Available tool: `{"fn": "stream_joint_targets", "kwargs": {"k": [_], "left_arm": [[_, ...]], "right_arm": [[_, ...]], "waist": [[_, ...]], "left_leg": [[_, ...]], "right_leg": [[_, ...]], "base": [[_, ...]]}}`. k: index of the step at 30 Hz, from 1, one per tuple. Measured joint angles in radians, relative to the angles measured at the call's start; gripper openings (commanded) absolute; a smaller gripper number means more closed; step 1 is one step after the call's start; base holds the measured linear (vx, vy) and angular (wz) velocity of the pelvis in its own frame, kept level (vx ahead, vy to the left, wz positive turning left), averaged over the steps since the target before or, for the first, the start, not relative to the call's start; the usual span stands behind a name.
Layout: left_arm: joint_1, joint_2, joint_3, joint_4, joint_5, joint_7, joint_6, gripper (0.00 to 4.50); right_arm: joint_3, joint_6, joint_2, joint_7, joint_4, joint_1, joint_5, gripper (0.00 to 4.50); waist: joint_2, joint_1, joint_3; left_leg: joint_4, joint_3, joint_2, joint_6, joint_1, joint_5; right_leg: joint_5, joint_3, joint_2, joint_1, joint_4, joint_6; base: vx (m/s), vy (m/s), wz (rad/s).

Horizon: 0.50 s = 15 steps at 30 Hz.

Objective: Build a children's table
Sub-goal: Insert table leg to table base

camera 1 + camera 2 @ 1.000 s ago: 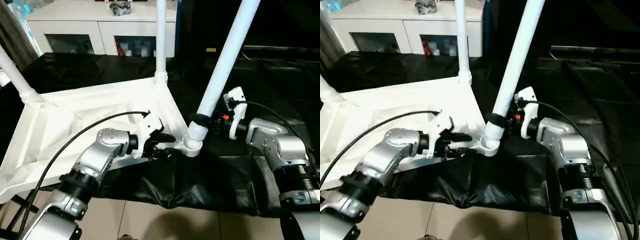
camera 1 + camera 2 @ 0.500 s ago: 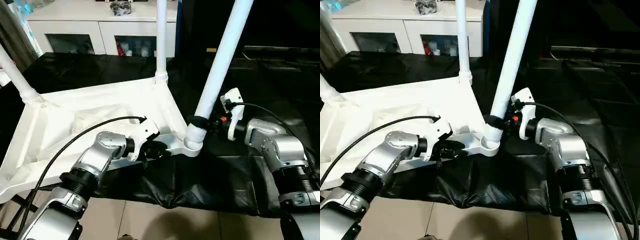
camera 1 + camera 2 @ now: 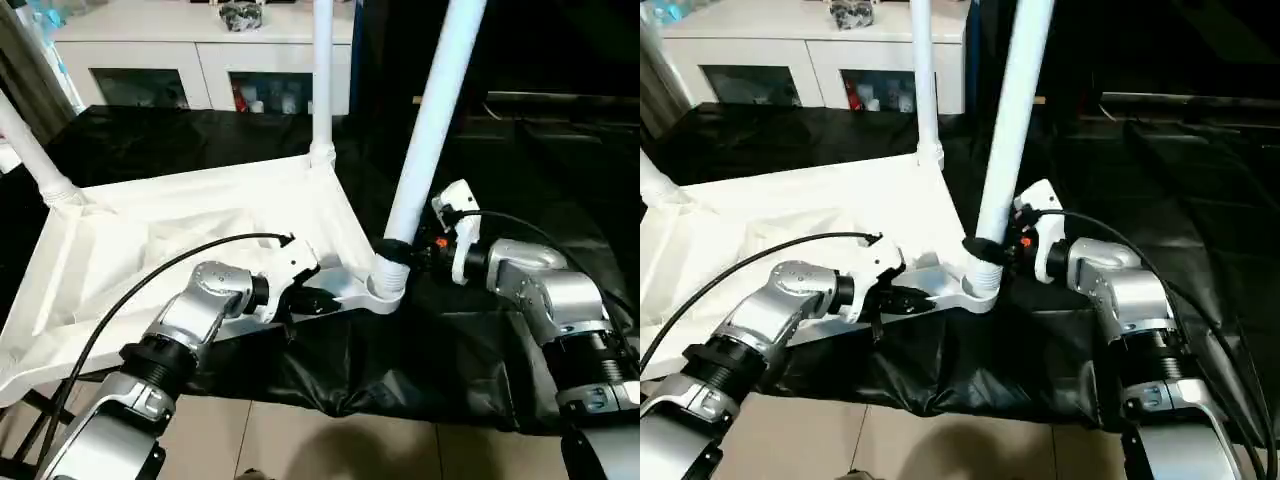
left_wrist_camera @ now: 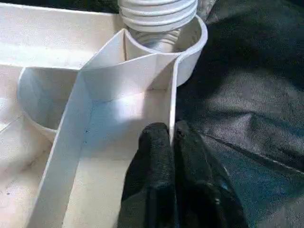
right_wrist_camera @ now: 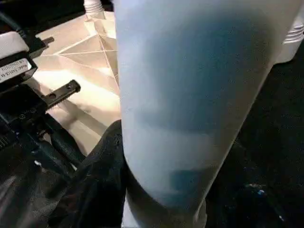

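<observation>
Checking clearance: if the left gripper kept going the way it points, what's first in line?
Probably the corner socket with the leg in it. The left gripper, shut on the tabletop rim, points along that rim toward it.

We see bright light falling from above on the white tabletop (image 3: 150, 240), which glares almost to blankness, while the black drape (image 3: 560, 150) swallows detail in darkness. In the right wrist view the leg (image 5: 190, 95) is close, soft and out of focus. The left gripper's fingers (image 4: 156, 175) look slightly blurred. Soft shadows pool on the floor (image 3: 300, 440).
</observation>
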Motion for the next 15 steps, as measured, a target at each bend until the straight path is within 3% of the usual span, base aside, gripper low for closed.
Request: {"fn": "stream_joint_targets", "kwargs": {"k": [15], "left_arm": [[0.010,-0.009,0.004,-0.002,0.017,0.010,-0.020,0.00]], "right_arm": [[0.045,0.006,-0.015,0.037,-0.023,0.010,-0.023,1.87]], "waist": [[-0.003,0.002,-0.002]], "left_leg": [[0.000,0.000,0.000,0.000,0.001,0.000]], "right_leg": [[0.000,0.001,0.000,0.001,0.000,0.000]], "base": [[0.000,0.000,0.00]]}}
